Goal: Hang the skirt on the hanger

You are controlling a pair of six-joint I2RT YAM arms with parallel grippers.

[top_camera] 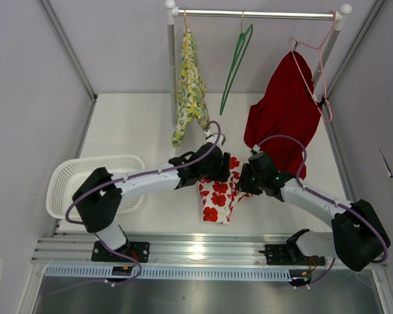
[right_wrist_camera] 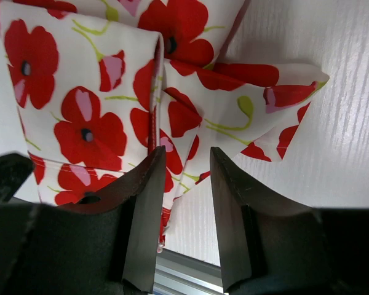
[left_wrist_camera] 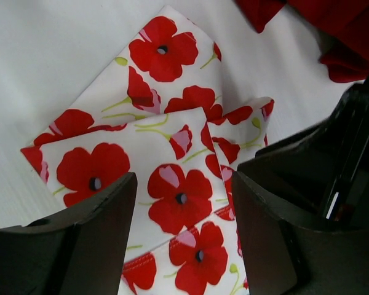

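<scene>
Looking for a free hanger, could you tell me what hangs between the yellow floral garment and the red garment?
An empty thin green hanger hangs between the yellow floral garment and the red garment; the top external view shows it.

Overhead view looking down, both wrist views close over skirt (left_wrist_camera: 178, 196)

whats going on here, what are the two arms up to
Two robot arms are working on a poppy-print skirt lying folded on the table. The left hand hovers open over it; the right hand, also open, straddles a fold at its edge. The skirt is not yet on a hanger, and an empty green hanger hangs on the rail behind.
</scene>
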